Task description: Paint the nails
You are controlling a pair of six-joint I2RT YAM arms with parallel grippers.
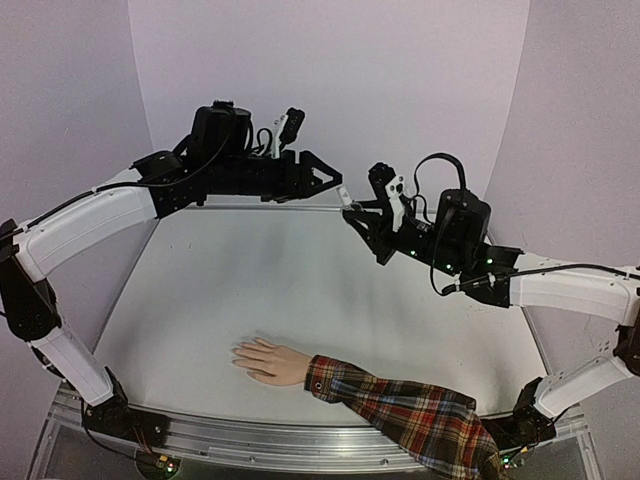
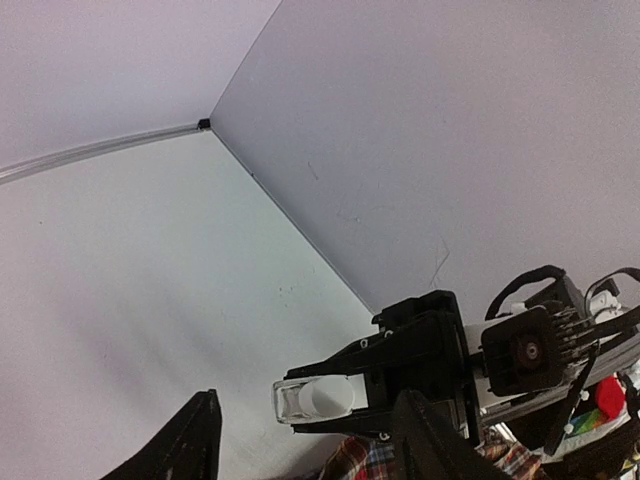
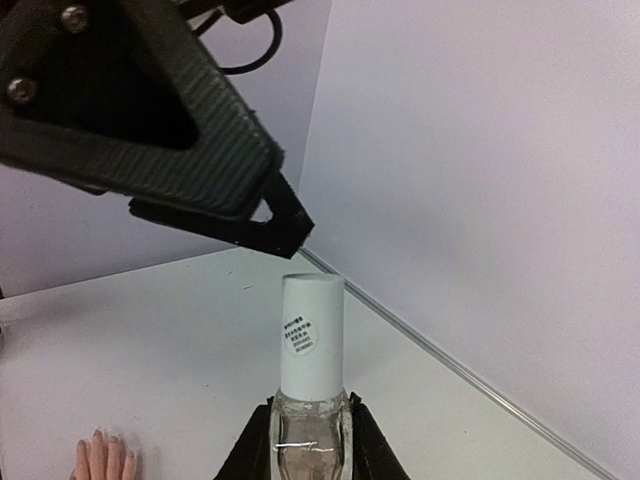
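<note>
Looking down from the overhead camera, I see the white table (image 1: 300, 290) taking up most of the view, with pale walls behind it. The left arm (image 1: 90, 220) reaches in from the left and the right arm (image 1: 570, 290) from the right, and their tools meet in the air above the far half of the table. A red plaid sleeve (image 1: 400, 410) lies along the near edge on the right side. A pale hand (image 1: 268, 360) sticks out of its cuff, flat on the surface with the fingers close together and pointing left, well apart from both tools. The left gripper (image 1: 336, 187) has its jaws spread with nothing between them. On the right wrist camera, one of the left gripper's fingers hangs just above the bottle cap without touching it. The right gripper (image 3: 309, 440) pinches a small clear bottle (image 3: 312, 340) by its glass body, upright in that view, with the white cap and its round sticker on top. The nails (image 3: 99, 436) show only as tiny fingertips at that camera's lower left, too small for me to tell their colour.
</note>
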